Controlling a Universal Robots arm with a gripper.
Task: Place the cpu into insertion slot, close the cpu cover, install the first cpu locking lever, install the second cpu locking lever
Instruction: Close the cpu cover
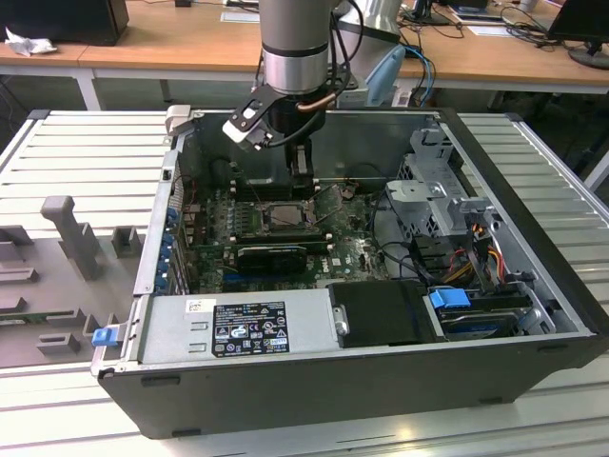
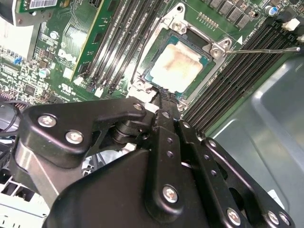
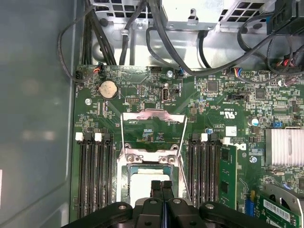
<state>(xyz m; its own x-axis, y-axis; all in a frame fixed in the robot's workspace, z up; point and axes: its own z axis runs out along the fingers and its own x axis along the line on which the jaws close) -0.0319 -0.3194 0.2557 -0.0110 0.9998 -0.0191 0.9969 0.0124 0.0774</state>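
Now cpu [image 2: 179, 64] inside insertion slot [image 2: 192, 34]

Clear space over the cpu [image 3: 141, 186] just past the fingers [image 3: 156, 190] — the raised cover [image 3: 142, 114] stands beyond, thin levers [image 2: 266, 49] and memory slots [image 3: 95, 180] flanking either side.

Silver-grey arm [image 1: 295, 43]; black linkage jaws, silver screw heads [image 2: 170, 194]

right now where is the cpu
In the second wrist view the cpu lies in the insertion slot, between the two banks of long black memory slots, just beyond the tips of the hand.
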